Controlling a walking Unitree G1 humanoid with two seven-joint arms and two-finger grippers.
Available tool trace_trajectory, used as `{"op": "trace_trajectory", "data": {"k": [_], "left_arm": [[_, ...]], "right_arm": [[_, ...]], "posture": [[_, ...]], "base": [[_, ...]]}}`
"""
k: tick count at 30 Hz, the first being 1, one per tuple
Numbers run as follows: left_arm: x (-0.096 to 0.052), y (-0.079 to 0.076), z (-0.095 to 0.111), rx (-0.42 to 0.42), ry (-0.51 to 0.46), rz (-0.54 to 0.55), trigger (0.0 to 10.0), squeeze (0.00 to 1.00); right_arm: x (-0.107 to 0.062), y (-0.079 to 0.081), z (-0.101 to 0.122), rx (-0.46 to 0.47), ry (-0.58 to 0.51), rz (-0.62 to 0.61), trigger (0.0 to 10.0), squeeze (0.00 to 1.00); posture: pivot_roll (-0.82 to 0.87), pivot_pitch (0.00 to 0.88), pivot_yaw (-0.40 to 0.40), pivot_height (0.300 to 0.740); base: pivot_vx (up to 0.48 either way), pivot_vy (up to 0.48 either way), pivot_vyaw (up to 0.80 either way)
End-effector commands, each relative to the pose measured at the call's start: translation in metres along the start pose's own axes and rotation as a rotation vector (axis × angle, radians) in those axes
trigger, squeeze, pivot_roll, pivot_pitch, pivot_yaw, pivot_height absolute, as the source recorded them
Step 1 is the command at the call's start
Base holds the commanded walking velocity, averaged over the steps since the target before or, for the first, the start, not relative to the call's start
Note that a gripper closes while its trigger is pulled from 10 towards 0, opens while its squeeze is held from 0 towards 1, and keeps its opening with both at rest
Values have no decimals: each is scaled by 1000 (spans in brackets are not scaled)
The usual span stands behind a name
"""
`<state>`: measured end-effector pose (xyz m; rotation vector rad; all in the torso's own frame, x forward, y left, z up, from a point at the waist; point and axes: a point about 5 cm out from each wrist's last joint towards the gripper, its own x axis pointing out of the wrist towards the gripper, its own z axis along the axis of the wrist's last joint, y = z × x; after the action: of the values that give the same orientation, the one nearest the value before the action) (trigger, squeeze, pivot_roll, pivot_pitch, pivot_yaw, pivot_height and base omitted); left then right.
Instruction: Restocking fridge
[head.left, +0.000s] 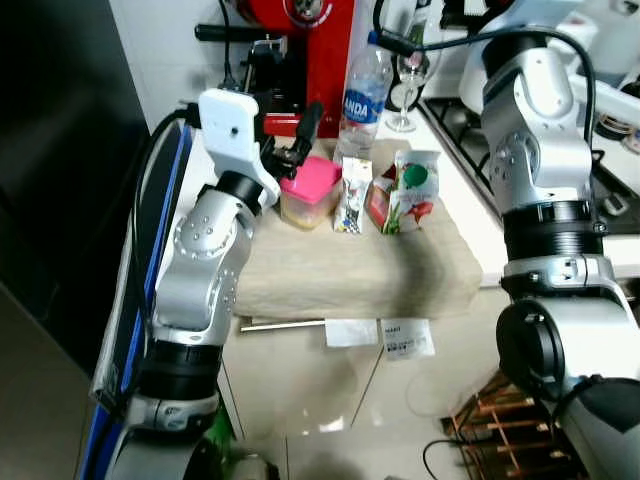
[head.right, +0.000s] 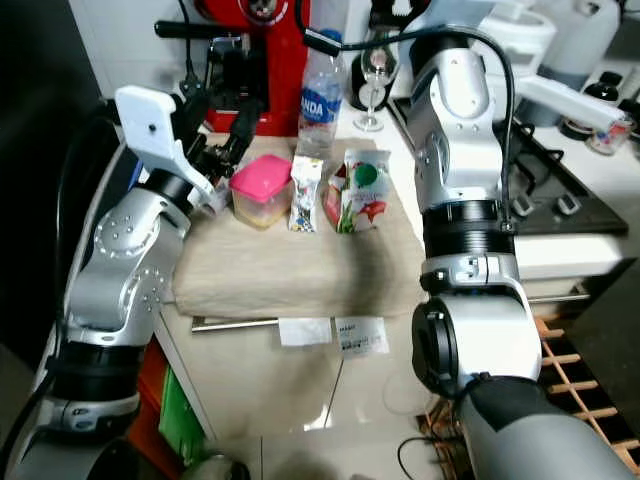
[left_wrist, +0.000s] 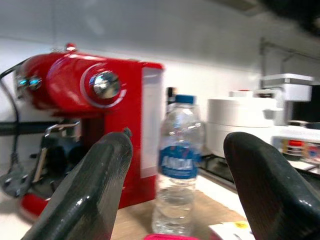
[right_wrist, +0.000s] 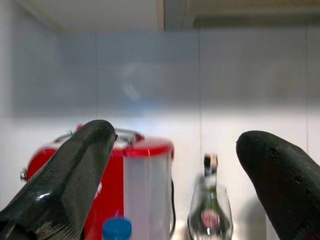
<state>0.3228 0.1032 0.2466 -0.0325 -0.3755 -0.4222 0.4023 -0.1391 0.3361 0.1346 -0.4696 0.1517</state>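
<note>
**Pink lid first: a crowded row invites a knock-over**

Pink-lidded container (head.left: 308, 190) sits at the upper middle of the left eye view, on a beige cloth (head.left: 350, 270) spread over the counter. Just beside it stand a slim pouch (head.left: 352, 195), a carton with a green cap (head.left: 414, 188) and, behind them, a water bottle (head.left: 362, 100). These 4 items look like your fridge stock, and none is held yet.

Your left gripper (head.left: 296, 140) hovers just above and to the left of the container, fingers (left_wrist: 95, 180) spread apart with nothing between them. The right gripper (right_wrist: 175, 190) is raised high with its fingers wide as well, facing the red coffee machine (head.left: 300, 45) and a wine glass (head.left: 405, 85).

Watch these risks, as I judge them:
- Closing on the container from the side could shove it into the pouch and topple it.
- The bottle is tall and narrow; a brushing finger would tip it toward the glass.
- Dragging anything may bunch the cloth and upset the whole row.
</note>
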Motion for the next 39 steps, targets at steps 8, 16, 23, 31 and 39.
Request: {"op": "trace_trajectory", "data": {"k": [8,16,23,31,39], "left_arm": [[-21,-8,1,6,58,-23,10000,0],[-32,-7,6,-4,70,0,10000,0],[-27,-10,-1,-21,88,0,10000,0],[-15,-6,-11,-41,113,46,10000,0],[-9,-6,-9,-20,70,57,10000,0]], "right_arm": [[8,-2,-19,-11,95,-3,10000,0],[8,7,-19,-50,45,21,10000,0],[-28,2,-28,-157,-71,-6,10000,0],[-89,-26,-70,-111,74,-145,10000,0],[-110,1,-66,-8,76,-64,10000,0]], "posture": [[95,0,-39,740],[99,9,-46,740],[38,0,-30,740],[-35,0,8,740],[-42,0,5,740]], "base": [[0,0,0],[0,0,0],[0,0,0],[0,0,0],[0,0,0]]}}
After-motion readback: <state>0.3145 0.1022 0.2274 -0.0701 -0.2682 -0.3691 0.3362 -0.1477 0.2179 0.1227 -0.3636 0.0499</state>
